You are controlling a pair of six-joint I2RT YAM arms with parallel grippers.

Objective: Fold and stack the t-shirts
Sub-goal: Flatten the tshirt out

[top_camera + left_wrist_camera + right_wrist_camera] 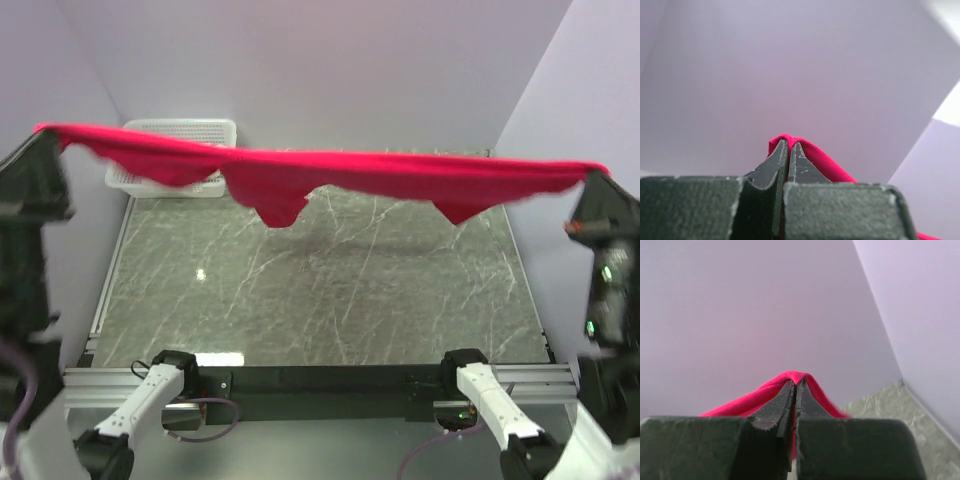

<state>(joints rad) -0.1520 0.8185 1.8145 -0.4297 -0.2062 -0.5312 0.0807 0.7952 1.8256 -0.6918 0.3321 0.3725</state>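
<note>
A bright red t-shirt (330, 172) hangs stretched in the air across the whole width of the top view, high above the dark marble table (320, 290). Two folds of it droop down in the middle. My left gripper (45, 140) is shut on the shirt's left end, and my right gripper (597, 178) is shut on its right end. In the left wrist view the red cloth (812, 155) wraps over the closed left gripper (789, 145). The right wrist view shows red cloth (765, 390) draped over the closed right gripper (795, 382).
A white plastic lattice basket (185, 135) stands at the table's back left corner, partly behind the shirt. Lilac walls close in the table on the left, back and right. The arm bases (320, 385) sit along the near edge.
</note>
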